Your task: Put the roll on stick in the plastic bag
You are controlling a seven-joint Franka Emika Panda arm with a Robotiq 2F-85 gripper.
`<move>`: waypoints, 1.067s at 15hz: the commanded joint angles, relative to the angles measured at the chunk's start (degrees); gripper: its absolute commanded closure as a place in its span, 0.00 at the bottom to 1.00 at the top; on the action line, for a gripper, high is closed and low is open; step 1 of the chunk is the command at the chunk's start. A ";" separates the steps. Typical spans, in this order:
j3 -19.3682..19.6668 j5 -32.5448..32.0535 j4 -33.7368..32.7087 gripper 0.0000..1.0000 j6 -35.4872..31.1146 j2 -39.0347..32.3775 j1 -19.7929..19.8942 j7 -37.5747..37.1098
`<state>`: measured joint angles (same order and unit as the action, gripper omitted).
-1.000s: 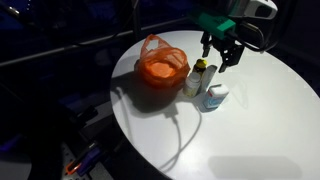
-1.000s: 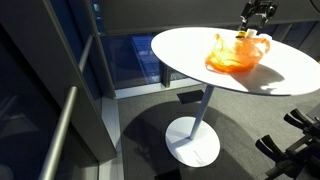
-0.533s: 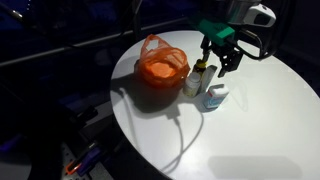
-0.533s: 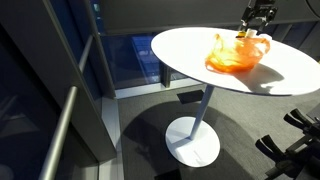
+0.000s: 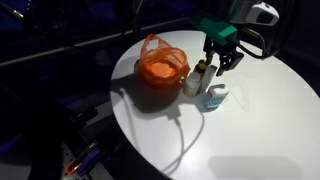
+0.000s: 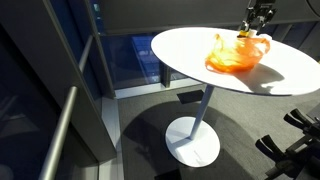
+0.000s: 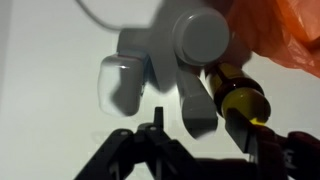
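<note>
**Item 1: roll on stick** (image 7: pixel 200 80). Slim whitish-grey tube, standing upright on the white round surface (image 5: pixel 200 140). In the wrist view it is seen from above, with its top end lowest in the frame. Its body runs down toward the gap between the gripper's fingers and is not touching them. In an exterior view (image 5: pixel 193 82) it stands just beside the dark bottle, on the side away from the bag.

**Item 2: gripper** (image 7: pixel 205 155). Fingers apart, holding nothing. It hangs above the cluster of small containers (image 5: pixel 224 58), with one finger at the dark bottle's yellow cap.

**Item 3: plastic bag** (image 5: pixel 160 66). Orange, crinkly and translucent, with loop handles raised. It sits on the surface near its rim and shows at the upper right corner of the wrist view (image 7: pixel 290 35).

**Item 4: dark bottle** (image 7: pixel 240 100). Yellow cap. It stands close beside the roll on stick, between it and the bag in the wrist view.

**Item 5: squat white container** (image 7: pixel 118 82). It stands near the tube on the side away from the bag.

**Markings.** Lettering on all items is too small or blurred to read.
</note>
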<state>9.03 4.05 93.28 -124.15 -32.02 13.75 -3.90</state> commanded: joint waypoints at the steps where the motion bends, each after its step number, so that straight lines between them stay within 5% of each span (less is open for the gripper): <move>1: -0.09 0.59 -1.07 0.46 -0.37 -0.74 0.34 0.11; 3: -0.09 0.60 -1.15 0.52 -0.37 -0.77 0.34 0.10; 7: -0.11 0.62 -1.12 0.87 -0.38 -0.65 0.27 -0.02; 16: -0.45 0.31 0.83 0.88 -0.93 2.80 -0.57 0.46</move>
<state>8.89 4.05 92.94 -124.28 -31.48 13.40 -3.92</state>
